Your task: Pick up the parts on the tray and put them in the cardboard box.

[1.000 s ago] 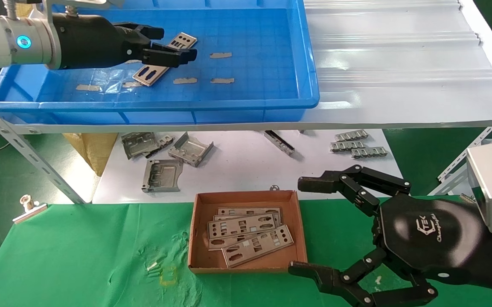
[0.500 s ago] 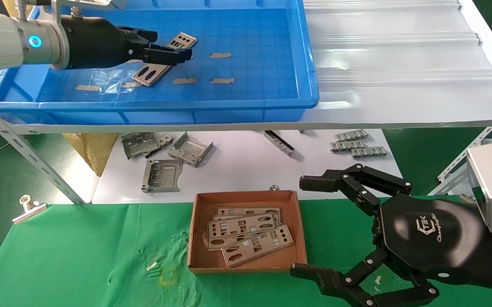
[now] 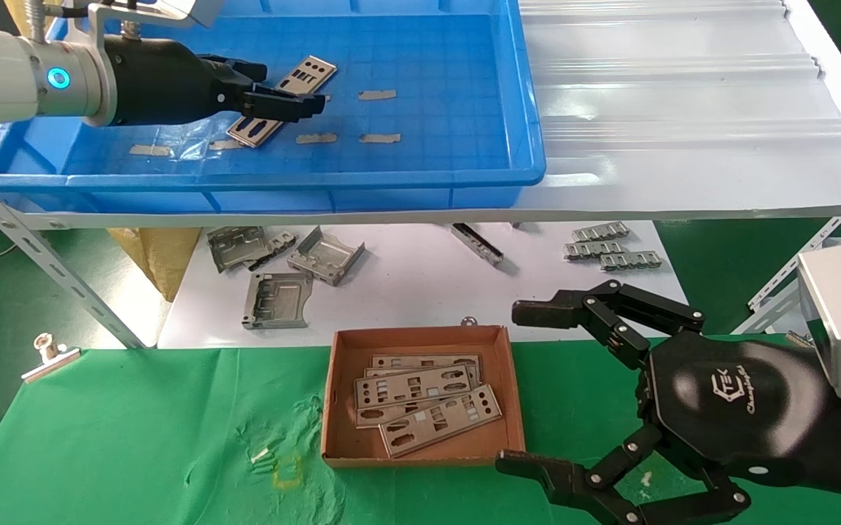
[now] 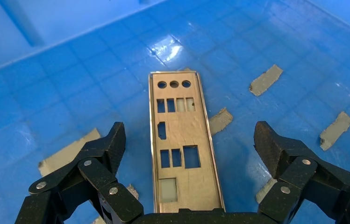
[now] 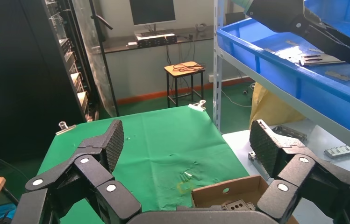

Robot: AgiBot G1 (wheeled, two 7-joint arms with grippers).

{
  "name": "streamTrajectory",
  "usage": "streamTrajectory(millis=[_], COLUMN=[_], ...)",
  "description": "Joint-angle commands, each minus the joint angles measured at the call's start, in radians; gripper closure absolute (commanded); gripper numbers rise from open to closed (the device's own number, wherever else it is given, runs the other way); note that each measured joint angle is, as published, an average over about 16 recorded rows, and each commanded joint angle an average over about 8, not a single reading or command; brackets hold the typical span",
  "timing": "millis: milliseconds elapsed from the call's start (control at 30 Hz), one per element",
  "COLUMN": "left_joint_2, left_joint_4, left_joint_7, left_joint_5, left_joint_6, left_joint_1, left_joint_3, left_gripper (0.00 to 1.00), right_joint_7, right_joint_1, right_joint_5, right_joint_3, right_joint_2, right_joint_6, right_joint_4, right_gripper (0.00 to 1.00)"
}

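Lowered left gripper (image 4: pixel 189 140) straddles plate (image 4: pixel 182 144), fingers spread wide

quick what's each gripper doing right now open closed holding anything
Left gripper: open, empty, over the part in the tray.
Right gripper: open, empty.

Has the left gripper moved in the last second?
Yes. The left gripper has moved only slightly over the tray: its fingertips earlier were over the plate; now they still are.

Left gripper (image 4: pixel 189 140) open, fingers either side of part (image 4: pixel 182 144) on tray (image 4: pixel 93 70) floor.
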Motion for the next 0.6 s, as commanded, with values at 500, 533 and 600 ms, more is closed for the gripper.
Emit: streamTrajectory(millis=[500, 533, 600], left_joint_2=[0.010, 0.011, 0.012], left_joint_4=[-0.002, -0.002, -0.003], left_joint_7=[-0.025, -0.026, -0.029], left_joint_5=[0.004, 0.004, 0.005], left_joint_6=[-0.047, -0.048, -0.049], left_joint_1=[0.015, 0.016, 0.018], left_joint_3=[0.003, 0.003, 0.003], left_gripper=[1.00, 1.00, 1.00], right_joint_7=[0.000, 0.000, 0.000], right_joint_1=[0.000, 0.000, 0.000], right_joint_5=[0.000, 0.000, 0.000], right_joint_3=[0.000, 0.000, 0.000], right_joint_2=[0.000, 0.000, 0.000], right_joint_6=[0.000, 0.000, 0.000], right_joint_4=[0.000, 0.000, 0.000], right_gripper=[0.00, 0.00, 0.00])
